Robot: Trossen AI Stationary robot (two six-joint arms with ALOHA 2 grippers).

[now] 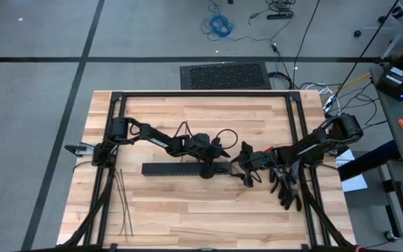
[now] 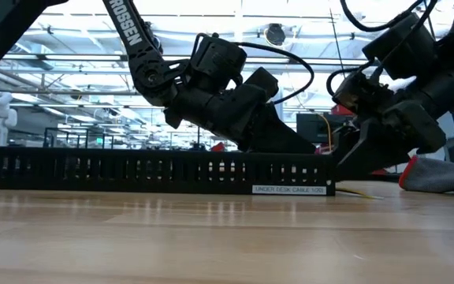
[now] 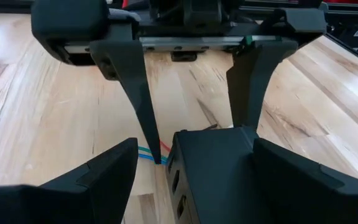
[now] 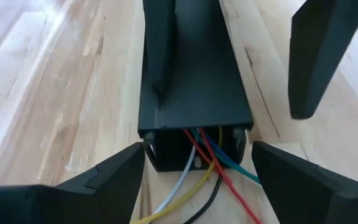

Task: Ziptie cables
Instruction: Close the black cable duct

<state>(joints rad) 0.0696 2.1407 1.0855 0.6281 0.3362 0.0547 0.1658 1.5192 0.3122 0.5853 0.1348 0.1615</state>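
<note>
A long black slotted duct [image 1: 180, 169] lies flat on the wooden table. The cables [image 4: 197, 171], thin red, yellow, white, black, blue and green wires, come out of its open right end [image 4: 194, 134] and rest on the wood. My left gripper [image 3: 194, 146] is open and straddles the duct near that end. My right gripper [image 4: 199, 152] is open and faces it, one finger on each side of the duct's mouth, with the wires between them. The zipties [image 1: 122, 203], thin dark strips, lie flat near the front left. My left gripper has one finger [image 4: 160, 56] over the duct's long edge [image 4: 151, 106] near its right end, and whether it touches I cannot tell. The other finger [image 4: 312, 62] stands clear of the duct. My right gripper's fingers stand beside the duct's mouth; no touch shows.
Black gloves [image 1: 285, 190] lie by the right arm's base. A black frame rail [image 1: 296, 126] runs around the board. Bare wood lies in front of the duct [image 1: 201, 210] and behind it [image 1: 187, 115].
</note>
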